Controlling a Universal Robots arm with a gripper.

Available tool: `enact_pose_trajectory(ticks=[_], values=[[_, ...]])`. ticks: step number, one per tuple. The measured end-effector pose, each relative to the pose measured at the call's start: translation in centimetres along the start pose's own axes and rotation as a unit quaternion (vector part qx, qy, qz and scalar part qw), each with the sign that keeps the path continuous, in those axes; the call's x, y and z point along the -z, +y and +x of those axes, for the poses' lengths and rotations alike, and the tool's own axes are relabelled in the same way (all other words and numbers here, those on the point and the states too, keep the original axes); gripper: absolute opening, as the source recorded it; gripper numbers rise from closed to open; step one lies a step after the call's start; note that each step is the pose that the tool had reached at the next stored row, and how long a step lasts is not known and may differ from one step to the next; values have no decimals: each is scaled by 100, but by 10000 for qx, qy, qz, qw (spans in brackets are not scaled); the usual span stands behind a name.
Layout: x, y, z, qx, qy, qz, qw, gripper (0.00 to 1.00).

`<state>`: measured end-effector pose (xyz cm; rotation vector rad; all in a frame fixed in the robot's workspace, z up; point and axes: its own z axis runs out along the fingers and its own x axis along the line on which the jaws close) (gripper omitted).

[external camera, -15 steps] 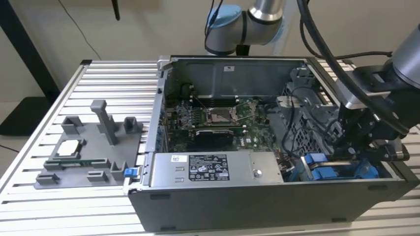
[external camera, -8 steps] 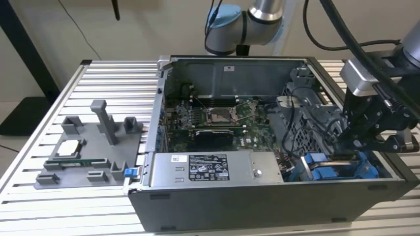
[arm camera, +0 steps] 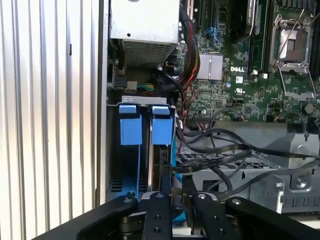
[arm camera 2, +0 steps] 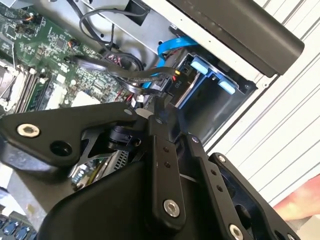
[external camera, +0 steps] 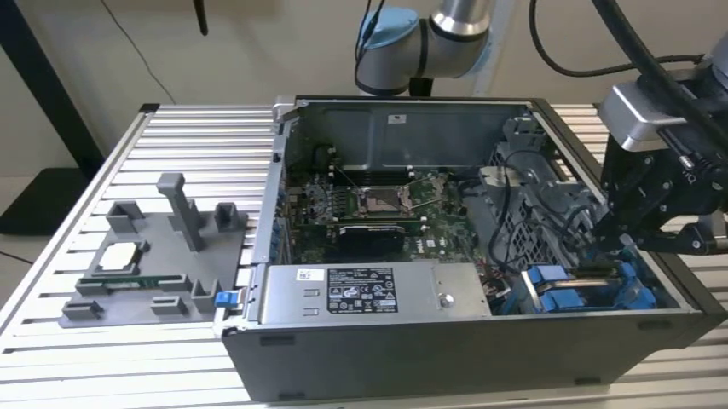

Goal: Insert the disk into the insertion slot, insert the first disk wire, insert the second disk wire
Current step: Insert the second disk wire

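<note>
Seemingly, pincer nearly closed above insertion slot.

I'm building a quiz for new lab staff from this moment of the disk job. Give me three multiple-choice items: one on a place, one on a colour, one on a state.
1. Where is the gripper?
A. over the grey fixture tray
B. at the drive bay corner of the computer case
C. over the CPU socket

2. What colour are the tabs on the insertion slot?
A. red
B. yellow
C. blue

3. The case's side is:
A. open
B. closed
C. taped

Answers: 1 B, the exterior view shows it at the case's right end by the blue rails; 2 C, blue in the first wrist view; 3 A, the motherboard is exposed.
</note>
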<state>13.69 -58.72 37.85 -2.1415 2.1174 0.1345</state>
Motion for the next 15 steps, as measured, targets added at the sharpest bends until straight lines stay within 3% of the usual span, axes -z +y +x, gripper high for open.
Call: enact_pose_trajectory(ticks=[7, 15], values=[[99, -2, -15, -2, -1, 0, 10000, 100], [119, -3, -18, -2, 0, 0, 10000, 100]])
